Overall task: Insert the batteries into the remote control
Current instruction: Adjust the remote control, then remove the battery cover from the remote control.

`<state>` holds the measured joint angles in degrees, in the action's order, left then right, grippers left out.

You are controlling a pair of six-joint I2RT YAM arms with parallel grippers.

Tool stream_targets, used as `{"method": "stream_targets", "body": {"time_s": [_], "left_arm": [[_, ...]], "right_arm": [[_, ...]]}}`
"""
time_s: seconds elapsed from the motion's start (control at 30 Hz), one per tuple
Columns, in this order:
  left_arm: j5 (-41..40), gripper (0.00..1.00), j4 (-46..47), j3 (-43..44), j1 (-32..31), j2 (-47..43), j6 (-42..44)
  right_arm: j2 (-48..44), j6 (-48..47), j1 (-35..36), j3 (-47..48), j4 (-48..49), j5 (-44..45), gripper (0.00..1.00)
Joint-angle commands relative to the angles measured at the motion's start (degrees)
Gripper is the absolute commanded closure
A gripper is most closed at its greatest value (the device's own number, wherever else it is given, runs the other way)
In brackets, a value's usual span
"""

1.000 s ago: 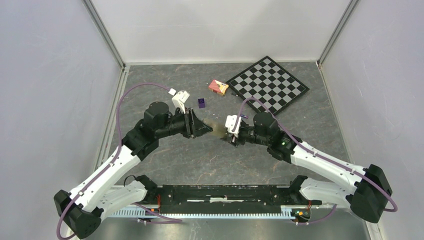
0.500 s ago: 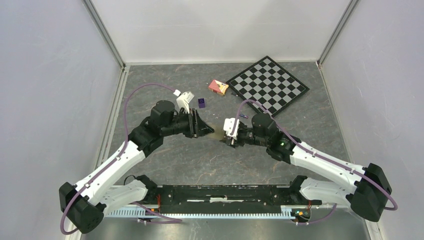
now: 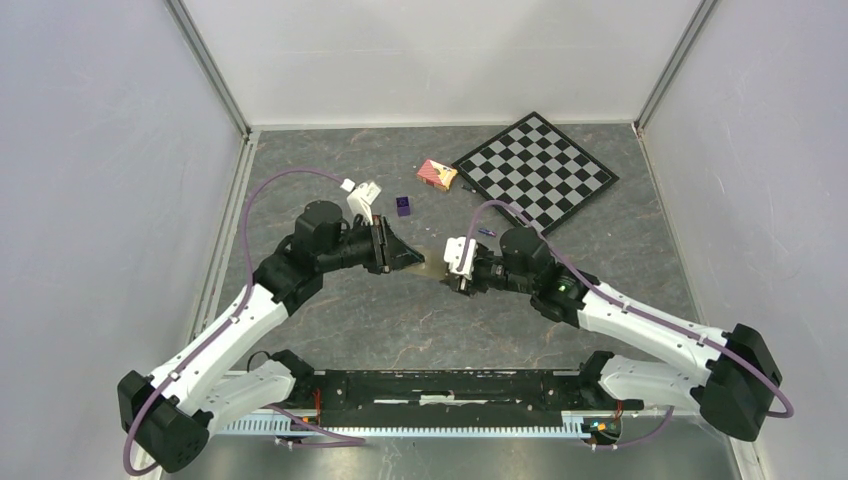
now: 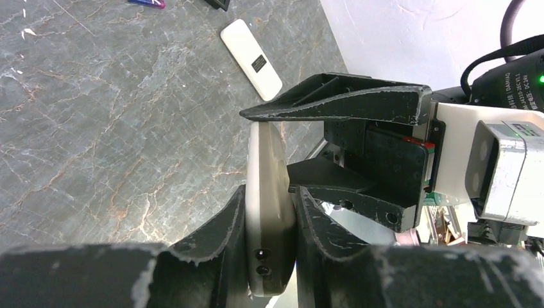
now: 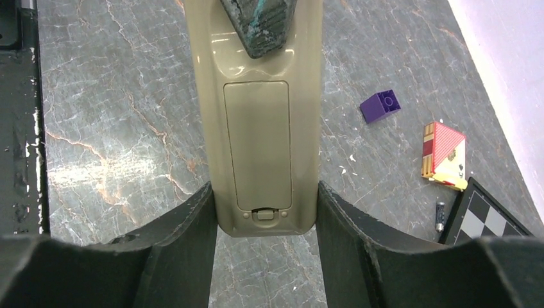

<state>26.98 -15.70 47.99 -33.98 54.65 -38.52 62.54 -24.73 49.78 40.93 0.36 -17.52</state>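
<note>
The slim olive-tan plastic remote control (image 5: 260,70) is pinched by left gripper (image 4: 269,192) and right gripper (image 5: 263,187) alike; its closed rectangular battery cover (image 5: 258,147) should be kept unobstructed.

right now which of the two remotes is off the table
The tan remote: the left tool clamps it above the table, with the right tool flanking its end. The white remote lies flat on the table, untouched.

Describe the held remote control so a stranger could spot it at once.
From the chessboard at the far right, look left to where the left gripper and right gripper meet. Between them is the remote control, tan-backed, battery cover closed, unlike the white remote lying flat.
</note>
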Motion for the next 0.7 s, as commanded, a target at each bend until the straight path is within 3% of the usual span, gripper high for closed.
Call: {"method": "stream_targets", "body": {"time_s": [0.0, 0.03, 0.1, 0.13, 0.23, 0.33, 0.5, 0.6, 0.67], "left_arm": [[1.2, 0.98, 1.5, -1.8, 0.0, -0.6, 2.8], [0.2, 0.98, 2.0, -2.3, 0.0, -1.0, 3.1], [-1.6, 0.98, 4.1, -4.3, 0.1, -2.2, 3.6], [-2.3, 0.98, 6.5, -6.0, 0.0, -3.1, 3.1], [-4.8, 0.98, 14.4, -11.8, 0.1, -5.3, 1.4], [-5.8, 0.98, 22.2, -17.7, -0.1, -5.0, -0.8], [-5.4, 0.98, 43.0, -29.7, -0.5, -0.8, -10.1], [-6.6, 0.98, 47.7, -32.9, -0.6, 2.2, -11.3], [-6.6, 0.98, 47.7, -33.6, -0.6, 3.6, -11.4]], "right_arm": [[-0.2, 4.3, 0.0, 2.8, 3.6, 3.4, 0.58], [-0.9, 5.8, 0.0, 1.6, 5.3, 4.7, 0.39], [-3.2, 9.1, -0.1, -1.4, 8.7, 6.9, 0.19], [-4.3, 11.6, -0.2, -2.2, 9.0, 9.0, 0.12], [-7.8, 22.2, -1.9, -3.8, 8.3, 13.5, 0.04], [-11.3, 37.1, -3.6, -6.4, 7.4, 13.5, 0.06], [-10.0, 59.6, -4.1, -12.6, 6.9, 11.5, 0.26], [-8.8, 67.0, -4.0, -19.4, 12.4, 12.8, 0.28], [-7.5, 68.8, -4.1, -22.5, 16.2, 12.3, 0.38]]}}
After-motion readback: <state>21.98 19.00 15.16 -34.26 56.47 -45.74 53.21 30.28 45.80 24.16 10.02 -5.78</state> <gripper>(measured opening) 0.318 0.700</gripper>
